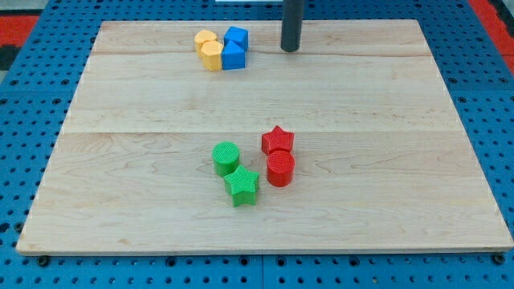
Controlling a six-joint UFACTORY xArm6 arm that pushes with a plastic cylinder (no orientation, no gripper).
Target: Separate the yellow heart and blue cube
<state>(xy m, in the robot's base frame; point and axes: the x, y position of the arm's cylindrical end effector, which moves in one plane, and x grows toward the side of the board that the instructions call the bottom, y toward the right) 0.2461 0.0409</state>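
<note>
Four blocks huddle near the view's top, left of centre. A yellow block that looks like the heart [205,39] lies at the cluster's top left, with a second yellow block [212,57] just below it. The blue cube [237,37] lies at the cluster's top right, with another blue block [233,57] below it. The yellow and blue blocks touch one another. My tip [290,49] rests on the board to the right of the blue cube, a short gap away and touching no block.
A red star [278,140] and a red cylinder [280,169] touch near the board's middle. A green cylinder [226,157] and a green star [242,186] touch just to their left. The wooden board [120,201] lies on a blue pegboard.
</note>
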